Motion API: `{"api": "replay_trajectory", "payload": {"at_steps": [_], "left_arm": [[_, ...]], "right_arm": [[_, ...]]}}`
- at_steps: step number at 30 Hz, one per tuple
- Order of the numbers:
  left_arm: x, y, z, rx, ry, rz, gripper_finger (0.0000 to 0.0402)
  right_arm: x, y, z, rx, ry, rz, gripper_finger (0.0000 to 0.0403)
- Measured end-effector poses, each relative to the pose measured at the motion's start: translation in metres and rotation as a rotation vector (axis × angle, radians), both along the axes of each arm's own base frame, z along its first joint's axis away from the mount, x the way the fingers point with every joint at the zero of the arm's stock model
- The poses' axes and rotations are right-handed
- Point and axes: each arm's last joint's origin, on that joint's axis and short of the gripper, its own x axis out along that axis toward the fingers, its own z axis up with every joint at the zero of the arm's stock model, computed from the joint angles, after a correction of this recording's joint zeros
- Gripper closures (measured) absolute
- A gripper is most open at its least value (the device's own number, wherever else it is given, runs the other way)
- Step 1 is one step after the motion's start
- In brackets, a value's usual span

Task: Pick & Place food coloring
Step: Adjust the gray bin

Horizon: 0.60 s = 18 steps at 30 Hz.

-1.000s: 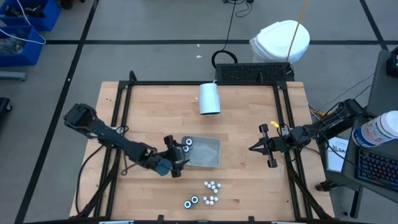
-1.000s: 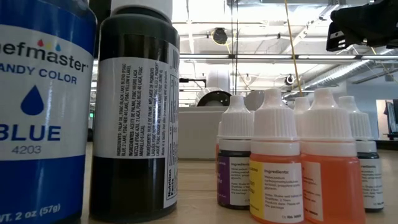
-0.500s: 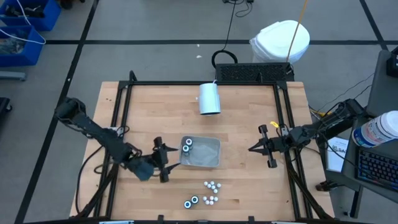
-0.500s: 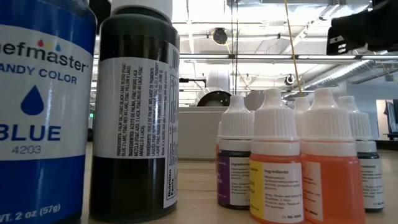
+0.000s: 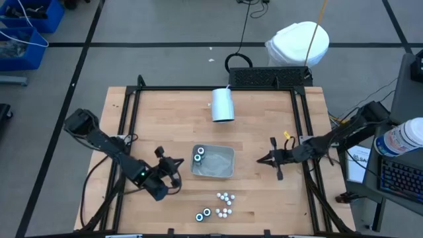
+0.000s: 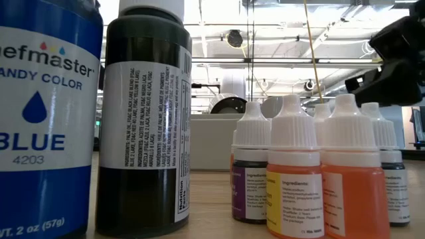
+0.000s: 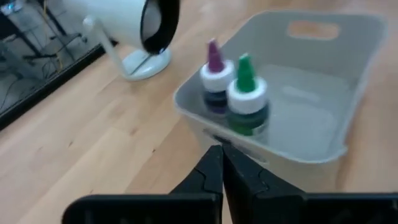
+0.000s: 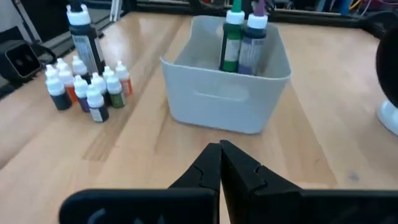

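Left gripper (image 5: 173,173), jaws pressed together and empty, beside bin (image 5: 225,170); should spread before approaching next small bottles (image 5: 225,197).

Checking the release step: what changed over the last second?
Left gripper let go over the bin, backed off toward its own side, and its fingers shut empty. Right gripper edged toward the bin, shut. Two bottles in bin, loose bottles and cup unmoved.

Two bottles (image 5: 199,154) in grey bin (image 5: 221,170) (left end); small bottles (image 5: 223,203) clustered below.
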Motion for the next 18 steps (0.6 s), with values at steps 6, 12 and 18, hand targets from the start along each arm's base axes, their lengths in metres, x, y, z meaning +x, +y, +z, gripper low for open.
{"api": "replay_trajectory", "payload": {"at_steps": [6,12,18], "left_arm": [[0.006,0.012,-0.001,-0.030,0.020,0.045,0.0395],[0.010,0.023,-0.006,-0.071,0.061,0.095,0.0393],[0.013,0.029,-0.011,-0.123,0.084,0.126,0.0393]], "right_arm": [[0.013,0.006,-0.005,-0.025,-0.012,0.006,0.0403],[0.029,0.005,-0.010,-0.038,-0.039,-0.036,0.0403],[0.045,0.002,-0.022,-0.039,0.040,-0.086,0.0403]]}}
